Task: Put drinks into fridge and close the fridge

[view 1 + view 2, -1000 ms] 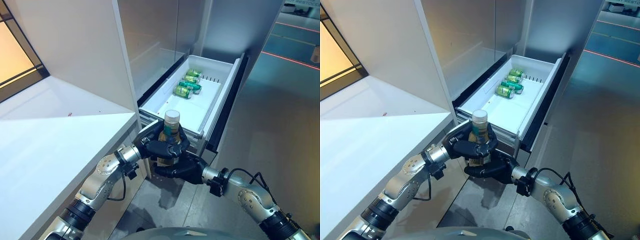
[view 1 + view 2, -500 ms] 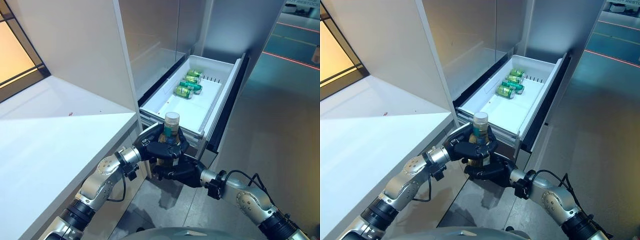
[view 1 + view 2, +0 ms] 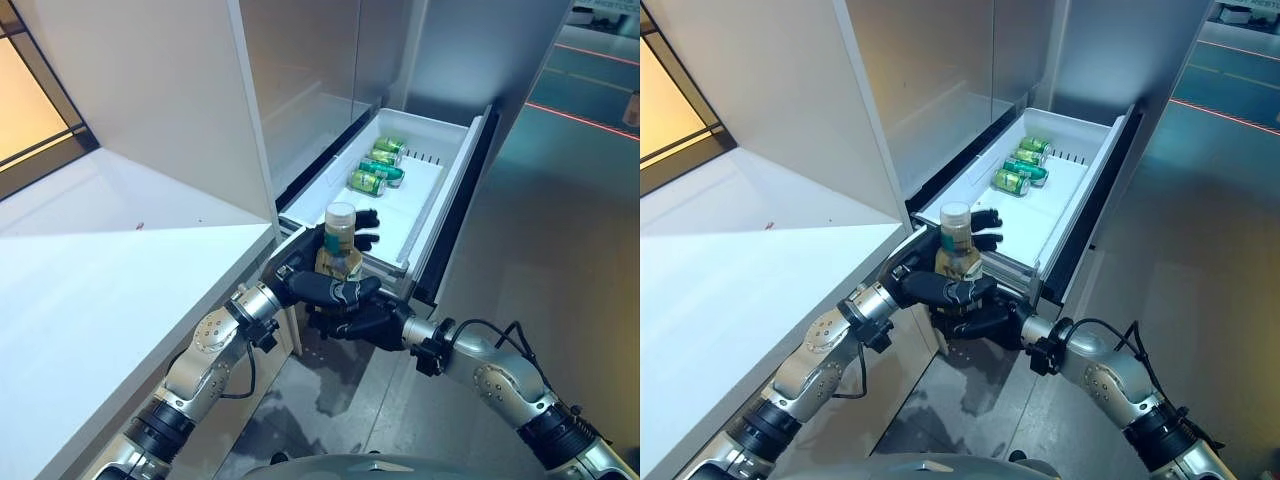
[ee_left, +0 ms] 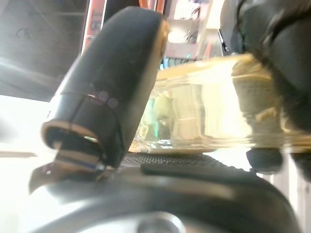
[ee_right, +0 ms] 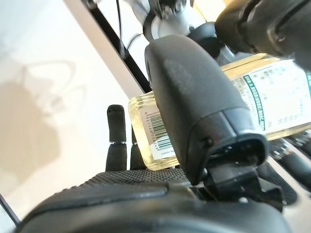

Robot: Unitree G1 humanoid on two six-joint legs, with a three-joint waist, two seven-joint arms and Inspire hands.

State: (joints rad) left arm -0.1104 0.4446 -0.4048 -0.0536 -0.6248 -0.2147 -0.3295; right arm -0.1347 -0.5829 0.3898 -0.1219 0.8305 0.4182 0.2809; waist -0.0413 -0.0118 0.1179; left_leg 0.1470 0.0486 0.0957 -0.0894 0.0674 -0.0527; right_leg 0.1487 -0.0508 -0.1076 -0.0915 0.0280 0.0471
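A clear bottle [image 3: 340, 240] with a pale cap and yellowish drink stands upright above the front rim of the open white fridge drawer [image 3: 402, 215]. My left hand [image 3: 298, 285] is at it from the left; its fingers [image 3: 366, 224] lie straight and spread behind the bottle, its thumb [image 4: 121, 73] beside it. My right hand [image 3: 366, 322] is shut on the bottle's lower part from below; in the right wrist view its thumb [image 5: 194, 97] lies over the labelled bottle [image 5: 274, 90]. Green cans [image 3: 376, 168] lie at the drawer's far end.
A white counter [image 3: 100, 290] runs along the left, with a white cabinet wall [image 3: 150, 90] above it. The drawer's dark front panel [image 3: 466, 195] stands out to the right. Grey floor [image 3: 560, 260] lies beyond it.
Both hands have carried the bottle up and forward over the drawer's front rim. My left hand's fingers, curled round the bottle before, have straightened out behind it.
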